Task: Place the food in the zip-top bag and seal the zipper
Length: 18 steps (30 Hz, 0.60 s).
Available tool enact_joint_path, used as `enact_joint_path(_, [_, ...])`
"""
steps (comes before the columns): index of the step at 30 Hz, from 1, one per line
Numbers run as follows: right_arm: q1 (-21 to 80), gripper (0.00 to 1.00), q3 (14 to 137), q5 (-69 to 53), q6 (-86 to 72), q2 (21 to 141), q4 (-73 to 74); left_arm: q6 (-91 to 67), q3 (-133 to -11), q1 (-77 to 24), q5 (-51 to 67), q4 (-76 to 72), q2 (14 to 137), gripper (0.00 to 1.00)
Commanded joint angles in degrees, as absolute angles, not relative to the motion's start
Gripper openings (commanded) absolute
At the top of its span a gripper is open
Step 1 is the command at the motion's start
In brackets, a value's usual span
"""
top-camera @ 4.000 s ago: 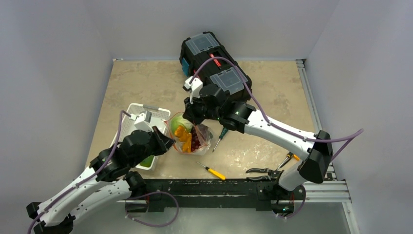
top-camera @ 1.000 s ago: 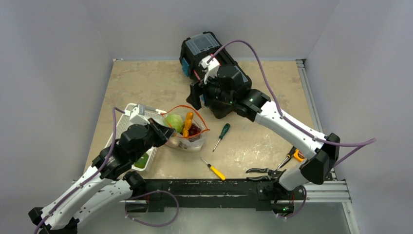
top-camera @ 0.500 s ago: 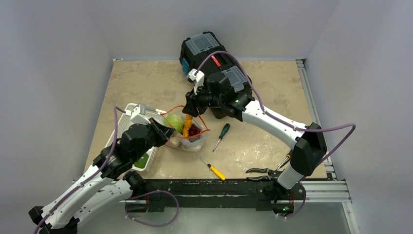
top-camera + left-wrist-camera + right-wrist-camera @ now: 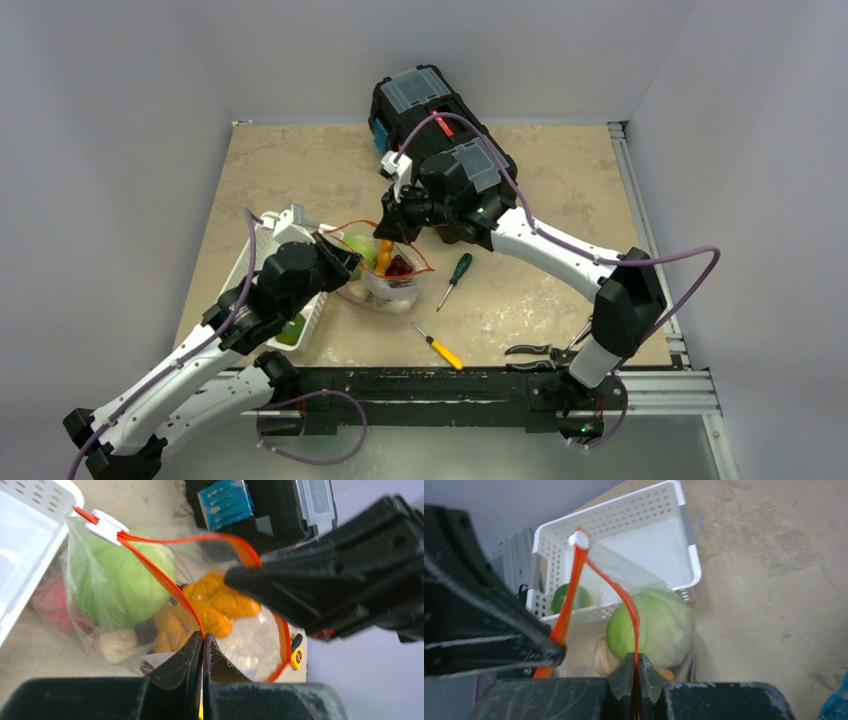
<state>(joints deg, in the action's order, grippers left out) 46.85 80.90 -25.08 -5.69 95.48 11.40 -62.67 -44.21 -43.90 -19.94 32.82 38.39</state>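
The clear zip-top bag sits mid-table, its mouth held apart. My left gripper is shut on the near side of the orange-red zipper. My right gripper is shut on the far side of the zipper. The zipper's white tab sits at the basket end. Inside the bag lie a pale green cabbage, orange carrots, purple grapes, a pink peach and a white radish. A green round fruit lies in the basket.
The white slotted basket stands just left of the bag. A black toolbox is behind my right arm. A green-handled screwdriver, a yellow one and pliers lie to the front right.
My right gripper came down from near the toolbox to the bag's far rim and shut on the zipper strip. The left arm shifted slightly, still gripping its side.
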Motion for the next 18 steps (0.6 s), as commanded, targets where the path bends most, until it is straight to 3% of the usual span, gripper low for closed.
enact_joint_path(1, [48.30, 0.00, 78.27, -36.08, -5.04, 90.00, 6.77, -65.99, -47.18, -42.68, -25.88, 27.72, 40.08, 0.00])
enact_joint_path(7, [48.87, 0.00, 76.62, -41.56, -5.61, 89.29, 6.24, -65.57, -48.85, -40.17, -24.31, 23.71, 42.97, 0.00])
enact_joint_path(18, [49.31, 0.00, 78.10, -25.08, -9.08, 88.93, 6.04, -62.51, -47.63, -40.19, -17.11, 24.28, 40.94, 0.00])
